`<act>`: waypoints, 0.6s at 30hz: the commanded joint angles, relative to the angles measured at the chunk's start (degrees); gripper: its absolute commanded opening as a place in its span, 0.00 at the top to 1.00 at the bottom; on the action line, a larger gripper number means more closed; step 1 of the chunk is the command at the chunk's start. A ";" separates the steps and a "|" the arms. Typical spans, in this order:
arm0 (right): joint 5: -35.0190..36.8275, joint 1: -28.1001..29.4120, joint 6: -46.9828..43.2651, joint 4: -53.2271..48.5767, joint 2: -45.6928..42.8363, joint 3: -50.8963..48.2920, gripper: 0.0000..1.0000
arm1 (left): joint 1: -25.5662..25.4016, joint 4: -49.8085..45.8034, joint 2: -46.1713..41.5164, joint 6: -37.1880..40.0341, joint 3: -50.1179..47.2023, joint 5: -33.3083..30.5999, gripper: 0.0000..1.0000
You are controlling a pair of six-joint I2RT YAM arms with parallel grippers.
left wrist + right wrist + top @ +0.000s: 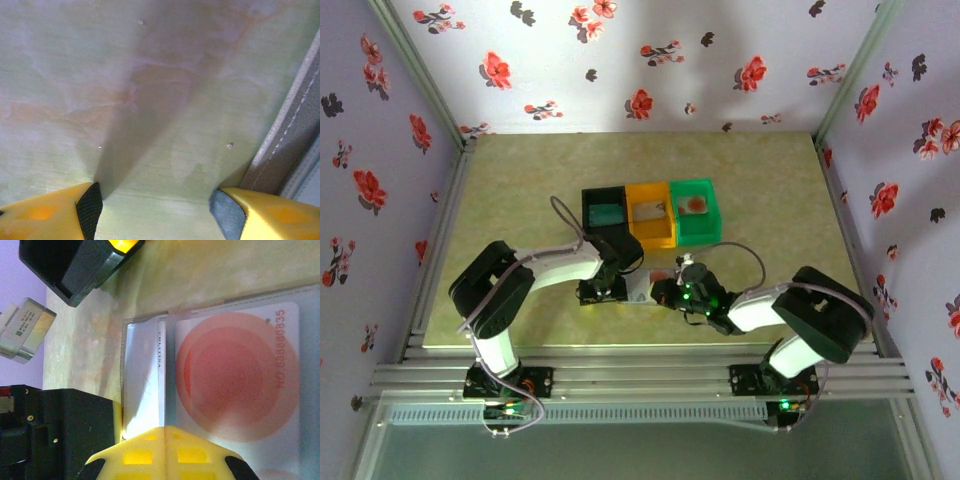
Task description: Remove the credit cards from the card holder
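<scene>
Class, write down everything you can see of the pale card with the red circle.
The pale rectangular plastic card bears a large red-orange disc with a darker inner circle and a printed number along one edge. It lies flat in the grey-silver card holder, the shut yellow right pincer overlapping its near corner.

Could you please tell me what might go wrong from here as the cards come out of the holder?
1. The right gripper is shut at the edge of the white card beside the red-circled one, which lies in the card holder. It may pinch the pocket too and lift the holder.
2. The left gripper is open over bare table, beside the holder's edge, so the holder could slide.
</scene>
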 commanded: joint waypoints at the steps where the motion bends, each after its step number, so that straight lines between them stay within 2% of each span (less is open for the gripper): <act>1: 1.34 -0.56 -2.67 -5.34 -3.49 -0.40 1.00 | -3.62 11.47 8.75 -0.91 -5.42 11.28 0.32; 13: 4.49 -1.96 -7.41 -20.83 -18.54 -1.01 1.00 | -3.54 11.45 8.59 -0.57 -5.18 12.00 0.32; 18: 4.71 -3.24 -9.72 -28.46 -26.88 -1.01 1.00 | -1.35 9.12 3.08 1.46 -5.70 11.46 0.32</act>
